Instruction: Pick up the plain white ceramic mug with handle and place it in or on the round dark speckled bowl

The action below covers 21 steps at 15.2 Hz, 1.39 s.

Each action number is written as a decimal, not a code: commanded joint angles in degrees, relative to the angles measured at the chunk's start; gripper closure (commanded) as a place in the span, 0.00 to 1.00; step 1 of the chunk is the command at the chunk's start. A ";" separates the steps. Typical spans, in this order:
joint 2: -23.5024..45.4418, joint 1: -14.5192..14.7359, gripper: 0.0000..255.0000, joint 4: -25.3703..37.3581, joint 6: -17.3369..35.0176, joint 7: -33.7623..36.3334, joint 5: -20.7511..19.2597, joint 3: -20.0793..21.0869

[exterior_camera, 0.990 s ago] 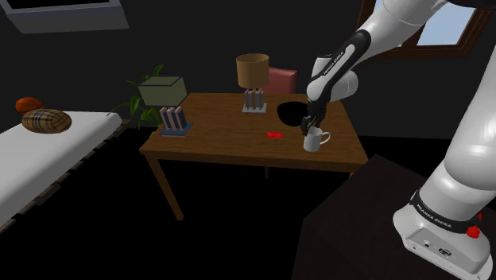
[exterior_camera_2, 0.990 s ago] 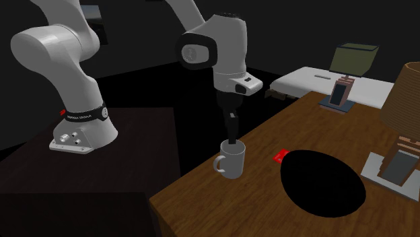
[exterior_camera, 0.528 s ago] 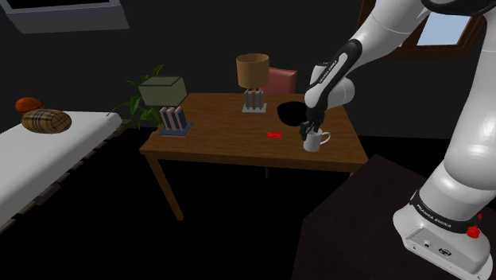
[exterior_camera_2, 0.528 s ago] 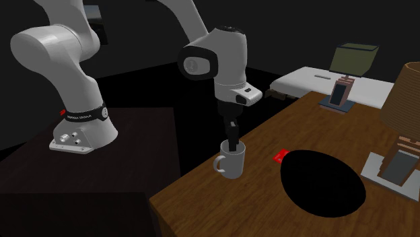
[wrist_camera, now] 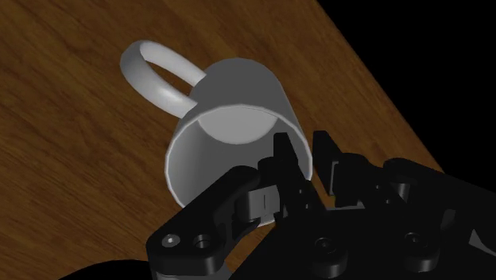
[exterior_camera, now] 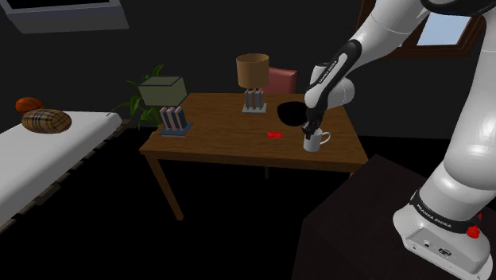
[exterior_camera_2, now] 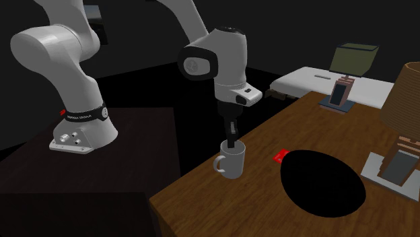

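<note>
In the shoulder view, the plain white mug with a handle (exterior_camera: 315,141) stands right of the middle on the brown wooden worktop (exterior_camera: 215,127), just beside the round dark bowl (exterior_camera: 290,114). In the second exterior view, the black hand (exterior_camera_2: 231,143) dips into the mug mid-frame. In the wrist view, its fingers (wrist_camera: 284,156) straddle the mug's thin wall. I think the mug is hard, slippery and breakable, so grip the rim firmly.

A brown wooden table (exterior_camera: 230,131) is seen in a dim room, a brown-shaded lamp (exterior_camera: 253,71) set at its 12 o'clock, an olive-shaded lamp (exterior_camera: 163,91) at 10. A white bed (exterior_camera: 56,155) is placed at 9, a daylit window (exterior_camera: 447,29) at 2.
</note>
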 commanded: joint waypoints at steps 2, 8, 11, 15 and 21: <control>0.00 0.00 1.00 0.00 0.00 0.00 0.00 0.00; -0.78 0.09 1.00 -0.07 -0.70 0.17 -0.22 -0.14; -3.11 0.34 1.00 -0.19 -2.90 0.69 -0.90 -0.51; -6.10 0.56 1.00 -0.16 -5.89 1.34 -1.77 -0.88; -10.30 0.73 1.00 0.29 -10.51 2.20 -2.92 -1.21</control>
